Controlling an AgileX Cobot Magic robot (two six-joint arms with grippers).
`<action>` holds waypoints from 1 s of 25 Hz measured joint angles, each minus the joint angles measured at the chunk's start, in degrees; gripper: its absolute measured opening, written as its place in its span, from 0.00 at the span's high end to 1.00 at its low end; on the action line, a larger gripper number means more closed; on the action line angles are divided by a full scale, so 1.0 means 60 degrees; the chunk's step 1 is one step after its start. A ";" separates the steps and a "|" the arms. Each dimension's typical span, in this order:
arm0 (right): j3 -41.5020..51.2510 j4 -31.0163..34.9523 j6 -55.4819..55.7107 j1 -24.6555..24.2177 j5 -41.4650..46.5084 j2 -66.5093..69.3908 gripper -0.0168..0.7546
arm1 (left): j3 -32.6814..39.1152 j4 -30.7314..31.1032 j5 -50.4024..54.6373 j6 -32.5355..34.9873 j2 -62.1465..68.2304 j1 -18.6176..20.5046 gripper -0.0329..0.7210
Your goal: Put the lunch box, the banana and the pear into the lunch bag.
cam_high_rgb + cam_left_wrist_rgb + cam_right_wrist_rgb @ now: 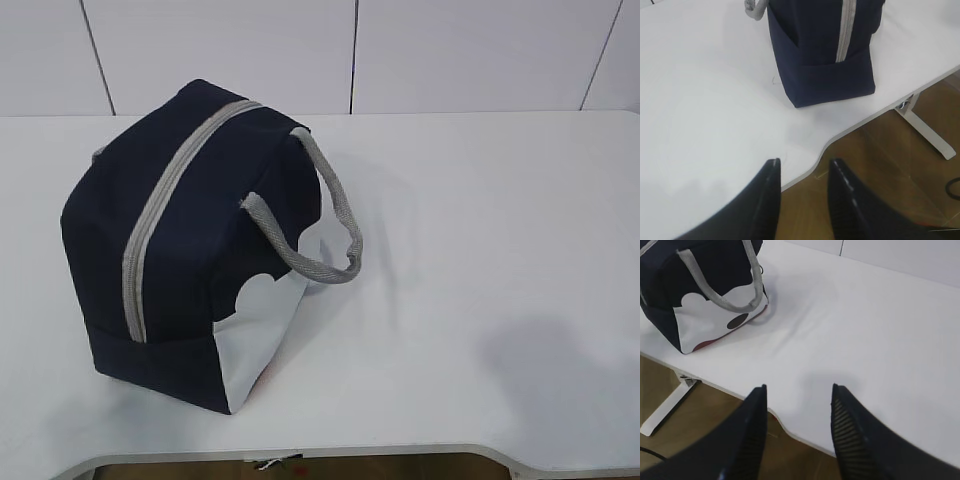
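My left claw [802,172]: fingers spread, nothing between, hanging over near table edge. My right claw [799,395]: released too, empty, above near edge on right. Lunch bag [190,250] stands on white table [480,250], left part, near front edge. Grey zipper [160,215] runs closed over top and down near face. Grey strap handle [335,215] droops on right side above white lower panel [265,335]. Lunch box, banana, pear not visible.

Left black two-finger gripper [804,167] sits at bottom centre of its wrist frame, jaws parted, holding nothing. Right black two-finger gripper [798,392] at bottom centre of its wrist frame, jaws parted wider, also holding nothing. Neither arm shows in exterior frame.
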 joint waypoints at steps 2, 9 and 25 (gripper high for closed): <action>0.0260 0.0004 0.0000 -0.0186 0.0193 -0.0381 0.52 | 0.0000 0.0000 0.0000 0.0000 0.0000 0.0000 0.64; 0.0766 -0.0169 0.0000 -0.0532 0.0430 -0.1275 0.52 | 0.0000 0.0000 0.0000 0.0000 0.0000 0.0000 0.64; 0.2048 -0.1433 0.0213 -0.0728 0.0129 -0.1995 0.52 | 0.0000 0.0000 0.0000 0.0000 0.0000 0.0000 0.64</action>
